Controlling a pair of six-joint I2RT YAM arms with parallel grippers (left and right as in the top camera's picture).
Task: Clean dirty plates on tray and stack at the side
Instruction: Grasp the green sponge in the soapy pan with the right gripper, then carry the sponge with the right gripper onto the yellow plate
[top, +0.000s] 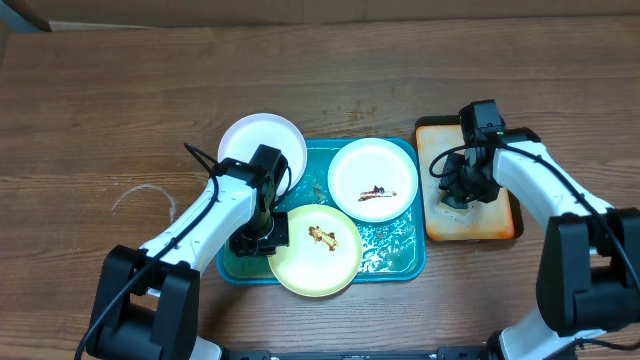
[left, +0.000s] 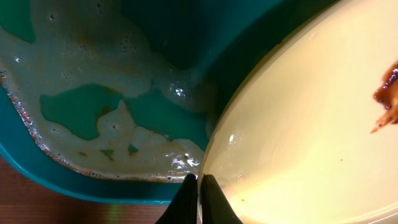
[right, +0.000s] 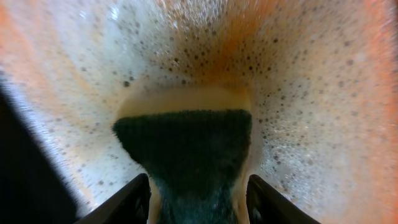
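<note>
Left gripper (left: 199, 186) pinched shut on yellow-green plate (left: 311, 124) rim, plate in teal tray (left: 62, 182) (front edge overhanging). Right gripper (right: 198, 186) straddles sponge (right: 186, 149) over foamy orange tray (top: 503, 218); I can't tell if clamped.

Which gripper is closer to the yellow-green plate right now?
Left. The left gripper is closed on the yellow-green plate at its rim, in the teal tray. The right gripper is well off to the right, straddling a sponge on the orange tray.

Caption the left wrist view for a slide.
Left gripper pinches the rim of the yellow-green plate in the foamy teal tray.
</note>
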